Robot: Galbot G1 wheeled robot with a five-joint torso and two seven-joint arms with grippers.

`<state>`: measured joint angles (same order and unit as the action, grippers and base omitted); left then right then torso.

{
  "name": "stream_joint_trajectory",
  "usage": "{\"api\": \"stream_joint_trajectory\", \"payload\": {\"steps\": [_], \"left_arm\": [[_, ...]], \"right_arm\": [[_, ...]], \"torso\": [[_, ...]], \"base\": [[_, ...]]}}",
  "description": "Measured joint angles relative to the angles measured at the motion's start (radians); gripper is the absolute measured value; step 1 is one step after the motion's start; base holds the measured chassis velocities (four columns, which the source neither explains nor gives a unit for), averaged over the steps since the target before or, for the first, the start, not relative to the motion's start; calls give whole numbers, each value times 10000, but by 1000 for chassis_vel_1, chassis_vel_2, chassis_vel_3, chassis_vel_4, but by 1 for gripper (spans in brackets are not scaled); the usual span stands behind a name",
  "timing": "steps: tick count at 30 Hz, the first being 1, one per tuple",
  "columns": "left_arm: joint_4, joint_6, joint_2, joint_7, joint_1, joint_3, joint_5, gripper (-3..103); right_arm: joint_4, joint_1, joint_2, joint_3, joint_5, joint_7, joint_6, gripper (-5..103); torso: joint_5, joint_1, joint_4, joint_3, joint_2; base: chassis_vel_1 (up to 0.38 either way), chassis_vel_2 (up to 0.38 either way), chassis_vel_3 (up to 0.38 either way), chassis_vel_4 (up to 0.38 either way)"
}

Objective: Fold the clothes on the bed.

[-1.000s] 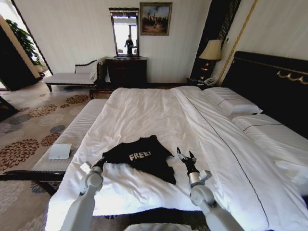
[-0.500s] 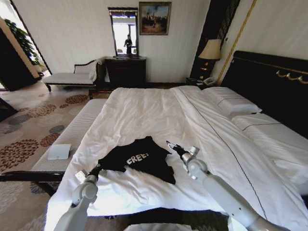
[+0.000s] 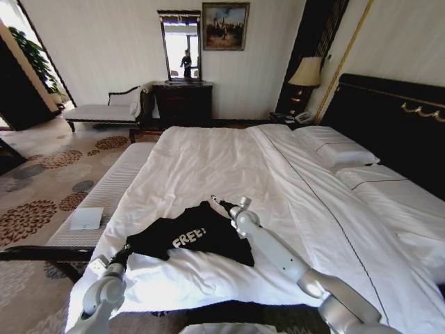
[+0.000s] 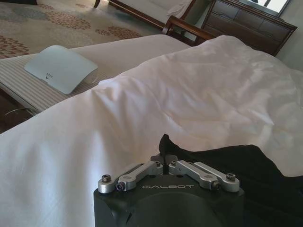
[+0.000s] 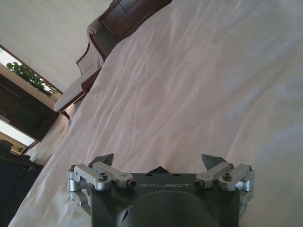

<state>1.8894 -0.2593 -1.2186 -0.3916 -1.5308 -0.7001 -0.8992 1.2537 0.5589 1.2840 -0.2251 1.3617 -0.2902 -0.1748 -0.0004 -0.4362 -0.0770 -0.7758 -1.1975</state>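
Now left gripper (image 4: 164, 160) jaws pinch black T-shirt (image 3: 191, 236) edge near bed (image 3: 208, 167) foot corner; right gripper (image 3: 217, 202) jaws spread at far edge. Close right first, lift evenly.

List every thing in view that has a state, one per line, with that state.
T-shirt: partly folded, crumpled, lying on the duvet with its lettering up.
Left pincer: shut on the T-shirt's edge near the bed's foot.
Right pincer: open, at the T-shirt's far edge.
Duvet: spread over the bed, wrinkled.
Bedside lamp: unlit.
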Motion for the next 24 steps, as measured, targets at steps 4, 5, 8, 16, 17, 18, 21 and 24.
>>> {"api": "stream_joint_trajectory", "payload": {"steps": [4,5,8,16,17,18,21,24], "left_arm": [[72,7,-52,-8,-29,37,54,0],[80,9,-53,-10,-36,36,56,0],[52,14,-31,-15,-34,36,57,0],[0,19,78,-65,23,62,62,0],[0,19,78,-65,23,62,62,0],[-12,19,79,-84,48,80,69,0],[-64,19,65,-134,111,137,82,0],[-135,19,32,-136,145,141,99,0]], "right_arm": [[-361,-8,310,-231,-215,40,-47,100],[-533,-9,415,-274,-302,66,-63,100],[-825,-10,605,-292,-432,169,-64,100],[-1968,-309,987,-298,-1007,568,26,100],[-1968,-309,987,-298,-1007,568,26,100],[-2083,-374,1000,-294,-1029,621,37,100],[-2321,-510,1041,-339,-1110,778,89,95],[-2445,-580,1117,-355,-1197,849,159,90]], "torso": [[2,0,-1,0,0],[2,0,-1,0,0],[2,0,-1,1,0],[3,0,-1,0,0],[3,0,-1,0,0],[3,0,-1,0,0],[3,0,-2,0,0],[3,0,-2,0,0]], "base": [[0,0,0,0],[0,0,0,0],[0,0,0,0],[0,0,0,0],[0,0,0,0],[0,0,0,0],[0,0,0,0],[0,0,0,0]]}}
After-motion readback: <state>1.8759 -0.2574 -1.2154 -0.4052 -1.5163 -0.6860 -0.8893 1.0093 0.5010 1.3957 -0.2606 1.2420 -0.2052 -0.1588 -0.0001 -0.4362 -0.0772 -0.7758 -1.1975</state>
